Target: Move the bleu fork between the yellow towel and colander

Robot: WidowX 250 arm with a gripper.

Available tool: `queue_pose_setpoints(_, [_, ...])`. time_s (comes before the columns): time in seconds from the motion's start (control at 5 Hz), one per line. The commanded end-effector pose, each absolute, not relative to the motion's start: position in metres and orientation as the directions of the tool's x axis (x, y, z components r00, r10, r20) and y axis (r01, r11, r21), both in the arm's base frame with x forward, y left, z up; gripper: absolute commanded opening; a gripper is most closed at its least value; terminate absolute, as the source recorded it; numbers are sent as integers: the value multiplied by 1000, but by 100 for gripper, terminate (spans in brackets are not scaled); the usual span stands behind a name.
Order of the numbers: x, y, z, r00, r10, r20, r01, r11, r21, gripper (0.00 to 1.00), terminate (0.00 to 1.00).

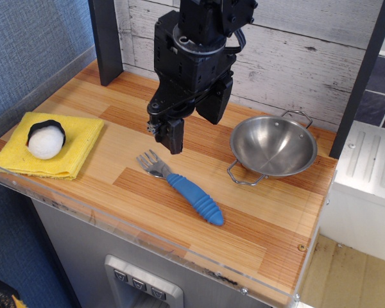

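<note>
The blue fork [194,197] lies flat on the wooden counter, grey tines toward the back left and blue ribbed handle toward the front right. It is between the yellow towel [80,144] at the left and the steel colander [273,147] at the right. My gripper [192,131] hangs just behind and above the fork's tines, with its fingers apart and nothing between them. It does not touch the fork.
A white ball with a black band [45,140] sits on the towel. A clear acrylic rim [147,237] runs along the counter's front edge. A dark post [106,42] stands at the back left and a plank wall [295,58] is behind.
</note>
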State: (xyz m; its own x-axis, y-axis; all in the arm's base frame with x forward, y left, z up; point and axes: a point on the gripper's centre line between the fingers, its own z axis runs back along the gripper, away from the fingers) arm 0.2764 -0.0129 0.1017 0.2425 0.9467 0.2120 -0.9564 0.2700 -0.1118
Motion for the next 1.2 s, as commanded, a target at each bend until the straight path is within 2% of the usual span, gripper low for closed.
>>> queue_pose_setpoints(0.0, [276,-13,102,242,947,212,-956,270,-112,100,0])
queue_pose_setpoints(0.2, [276,-10,94,262,937,230,-954,288,-86,100,0])
queue_pose_setpoints(1.0, [274,-7,41,317,928,195,-948,318,26,100,0])
